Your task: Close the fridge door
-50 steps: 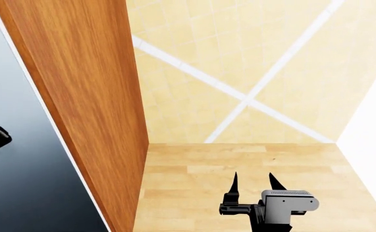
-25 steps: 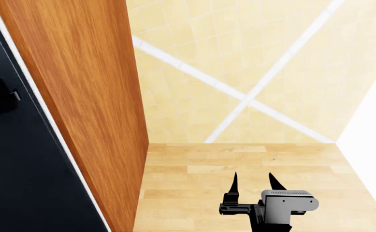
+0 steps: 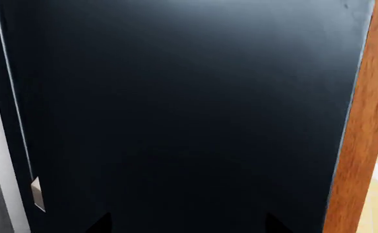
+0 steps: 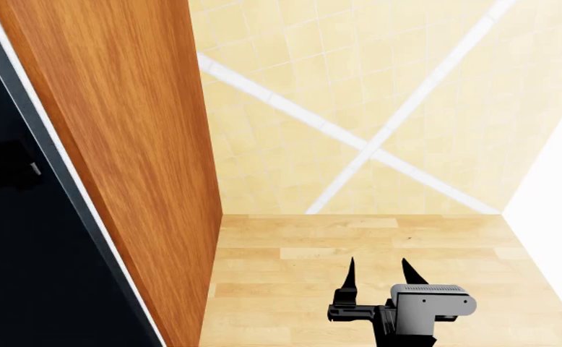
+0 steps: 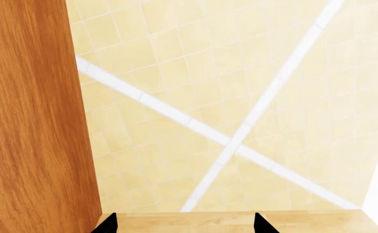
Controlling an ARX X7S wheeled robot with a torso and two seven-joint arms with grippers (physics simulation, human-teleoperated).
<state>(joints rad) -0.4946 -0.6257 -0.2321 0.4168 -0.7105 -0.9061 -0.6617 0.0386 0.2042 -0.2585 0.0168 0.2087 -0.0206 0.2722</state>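
Fridge door (image 4: 21, 238), beside wood panel (image 4: 127, 144)

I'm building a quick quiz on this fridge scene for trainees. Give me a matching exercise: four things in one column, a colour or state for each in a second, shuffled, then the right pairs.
Things
1. glossy flat fridge door
2. wood-grain side panel
3. tiled wall
4. right tool

Descriptions
A. pale yellow, crossed by white stripes
B. open, hanging over the light wooden floor
C. dark blue-black
D. orange-brown

Pairs: 1-C, 2-D, 3-A, 4-B
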